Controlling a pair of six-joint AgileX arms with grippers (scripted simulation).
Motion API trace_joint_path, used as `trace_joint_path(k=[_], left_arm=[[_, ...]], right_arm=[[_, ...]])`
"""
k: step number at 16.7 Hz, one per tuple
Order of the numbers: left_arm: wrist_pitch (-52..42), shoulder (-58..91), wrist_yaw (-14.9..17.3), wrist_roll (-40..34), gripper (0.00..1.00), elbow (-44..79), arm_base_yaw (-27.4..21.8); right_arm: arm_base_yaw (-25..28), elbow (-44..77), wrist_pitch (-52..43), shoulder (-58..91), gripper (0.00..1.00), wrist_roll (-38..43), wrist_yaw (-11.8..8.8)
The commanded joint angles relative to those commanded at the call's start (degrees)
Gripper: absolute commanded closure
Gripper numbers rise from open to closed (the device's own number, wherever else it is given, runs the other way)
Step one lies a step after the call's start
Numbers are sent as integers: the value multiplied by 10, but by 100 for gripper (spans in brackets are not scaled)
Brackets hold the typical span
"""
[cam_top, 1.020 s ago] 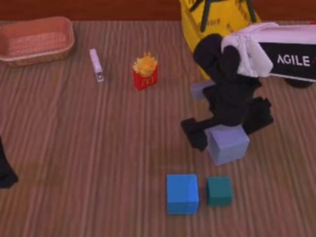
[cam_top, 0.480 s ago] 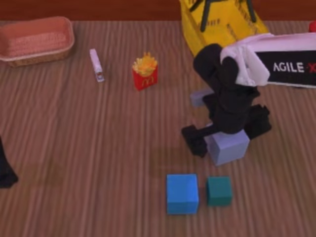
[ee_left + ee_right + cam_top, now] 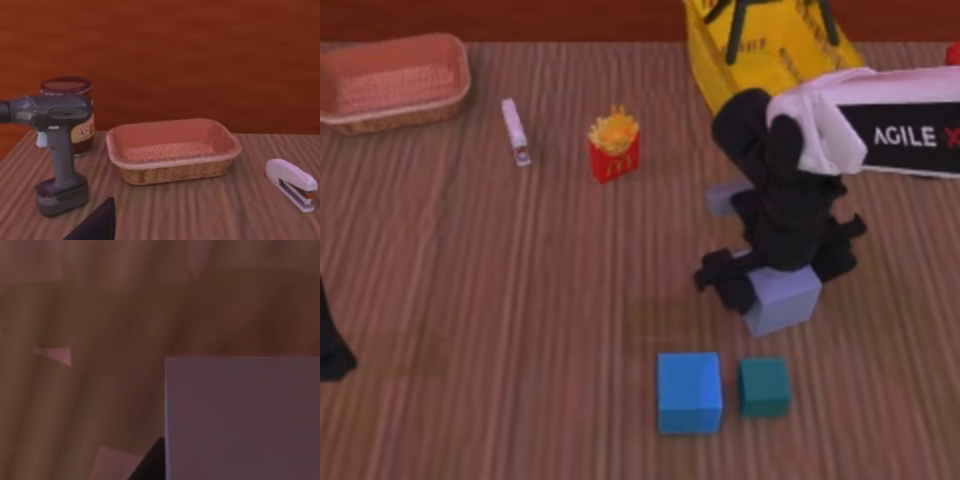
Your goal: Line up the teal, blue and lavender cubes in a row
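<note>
brown striped wooden bench carries everything. going left to right in the top view: left gripper sits parked at the bench's left edge, well apart from all three cubes; whether its fingers are parted or closed cannot be told. woven tan basket at the far left corner, white stapler beside it, small red fries box further along; none of these belong to the job.

toward the near edge, middle of the bench: bright blue matte cube, middle-sized, faces square to the bench edge. just beside it on its right, a narrow gap between, dark teal matte cube, the smallest. these two already form a short row parallel to the near edge.

pale lavender-grey matte cube, the largest, lies farther from the near edge than the teal cube and a little right of it, turned slightly off square. right gripper is directly over it, dark fingers low on either side and looking closed in on it; read as clamped on the lavender cube, though the contact itself is partly hidden. right wrist view shows the cube's flat lavender face filling the lower right of the frame close up, one dark fingertip at its edge.

key relation: the open slot in the row is right of the teal cube, so the lavender cube must travel toward the near edge and slightly rightward, and be squared up. right arm is far nearer; judged the one to do it.
</note>
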Motion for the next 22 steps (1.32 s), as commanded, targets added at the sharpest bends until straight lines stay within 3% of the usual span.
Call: trace_joint_path(k=[3, 4, 13, 22], left_arm=[[0, 0, 0, 0, 0, 0, 0], [0, 0, 0, 0, 0, 0, 0], [0, 0, 0, 0, 0, 0, 0], [0, 0, 0, 0, 0, 0, 0]], right_arm=[[0, 0, 0, 0, 98, 0, 0], [0, 0, 0, 0, 100, 0, 0], [0, 3, -4, -7, 100, 0, 1], [5, 88, -139, -57, 100, -2, 0]])
